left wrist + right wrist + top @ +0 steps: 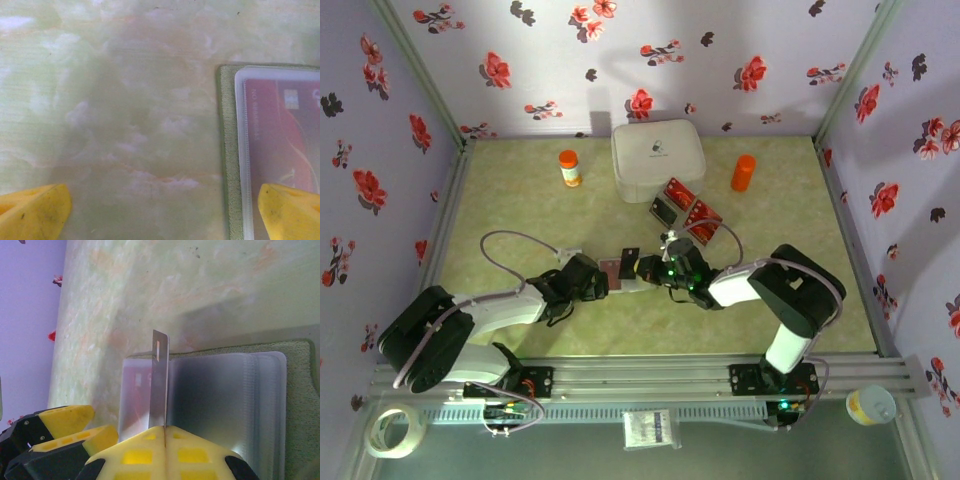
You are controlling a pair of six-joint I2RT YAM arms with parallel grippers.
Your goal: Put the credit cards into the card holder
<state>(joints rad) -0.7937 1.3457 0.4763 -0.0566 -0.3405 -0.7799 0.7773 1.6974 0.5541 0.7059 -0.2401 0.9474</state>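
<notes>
Card in right end effector

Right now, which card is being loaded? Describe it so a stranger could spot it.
Start at the white box at the back of the table; in front of it lies the open card holder. Above it the right gripper pinches one card with its broad face turned up, whereas the other cards lie flat beside the box.

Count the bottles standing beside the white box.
2: an orange-capped bottle left of the white box, and an all-orange bottle right of it. More could sit hidden behind the box.
</notes>
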